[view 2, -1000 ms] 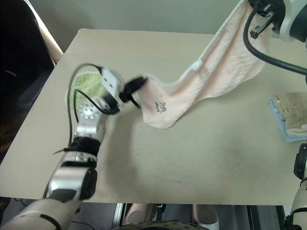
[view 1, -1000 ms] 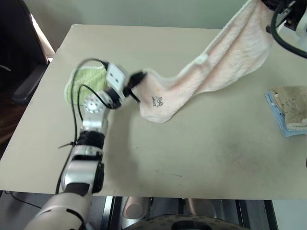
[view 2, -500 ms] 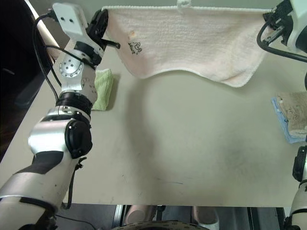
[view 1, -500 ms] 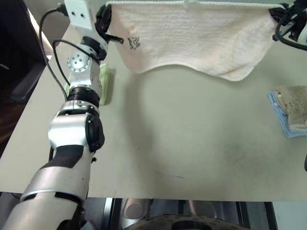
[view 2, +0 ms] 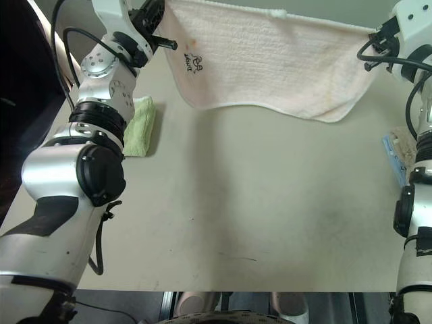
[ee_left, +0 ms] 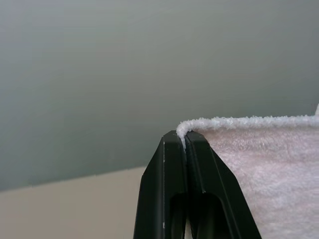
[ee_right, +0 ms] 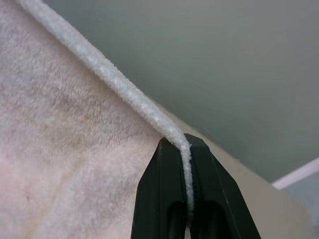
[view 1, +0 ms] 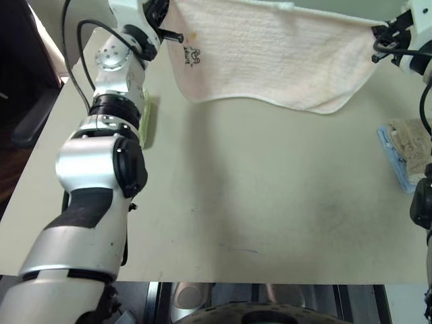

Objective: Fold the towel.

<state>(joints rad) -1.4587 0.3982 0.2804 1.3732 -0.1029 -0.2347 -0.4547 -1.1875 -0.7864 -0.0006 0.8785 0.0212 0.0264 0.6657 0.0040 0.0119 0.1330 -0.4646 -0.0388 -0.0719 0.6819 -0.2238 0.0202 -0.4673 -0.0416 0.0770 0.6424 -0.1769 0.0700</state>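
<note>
the towel (view 2: 270, 61) is held stretched in the air above the far part of the worktop (view 2: 270, 196), its white top edge pinched at each end: the left gripper (ee_left: 185, 142) and the right gripper (ee_right: 186, 149) are both clenched on it. a green cloth (view 2: 140, 125) lies on the worktop below the left arm.

Both arms are raised and spread apart. The left gripper (ee_left: 185, 142) has its black fingers pinched together on a top corner of the towel (view 1: 283, 57); the right gripper (ee_right: 183, 144) is clamped likewise on the opposite corner.
</note>
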